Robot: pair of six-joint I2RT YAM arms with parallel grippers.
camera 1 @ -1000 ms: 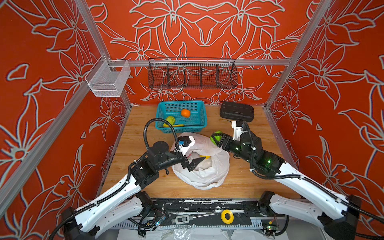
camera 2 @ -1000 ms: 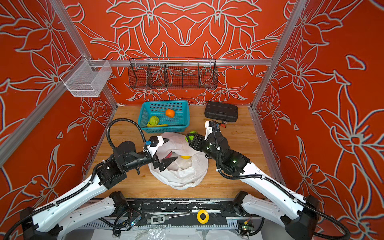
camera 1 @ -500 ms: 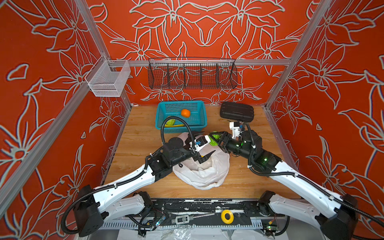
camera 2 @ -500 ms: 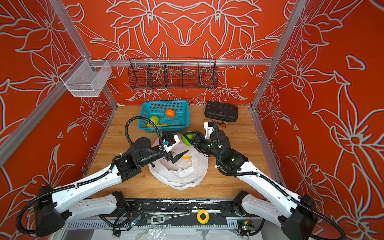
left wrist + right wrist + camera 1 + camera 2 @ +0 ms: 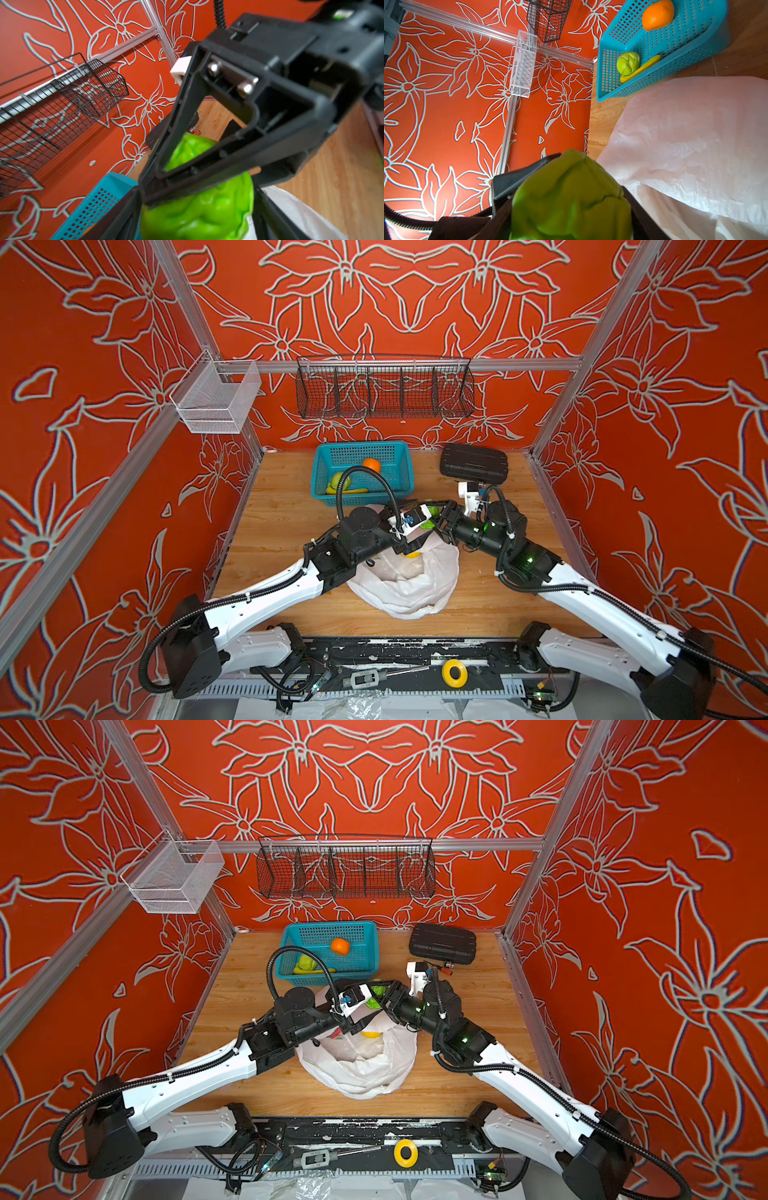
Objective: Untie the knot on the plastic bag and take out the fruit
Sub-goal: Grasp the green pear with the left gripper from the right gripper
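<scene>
**Over the bag's far edge: green fruit between both grippers**

Over the far edge of the plastic bag [image 5: 411, 585], in both top views, the two grippers are meeting nose to nose. The right gripper [image 5: 440, 516] is clamping the bumpy green fruit [image 5: 427, 524]. The left gripper [image 5: 417, 526] is sitting right against it from the other side. This is looking like a handover. The teal basket [image 5: 401, 472] is on the left gripper's side, holding an orange [image 5: 371, 464], a pale green fruit [image 5: 338, 481] and a banana [image 5: 347, 490]. The bag is lying slumped on the table [image 5: 282, 531], mouth apparently open, with a yellow fruit [image 5: 412, 554] showing inside. I can't pick out the knot, since the grippers are covering part of the mouth. Neither finger gap is readable from up here.

Left wrist view: the left gripper's own fingers [image 5: 268, 216] are flanking the green fruit [image 5: 197, 207], one each side, spread wide. Touching or just apart, I can't tell, because the tips are blurring out and running off the frame. One right-gripper finger is pressing across the fruit and blocking most of the picture.

Right wrist view: the fingers [image 5: 502, 182] are pinching the fruit [image 5: 571, 197], which is filling the foreground out of focus. Behind it, bag film [image 5: 695, 145] and the basket [image 5: 654, 79] are showing. The left gripper is partly appearing here. The bag's inside is hidden, so I can't count what's left in it.
</scene>
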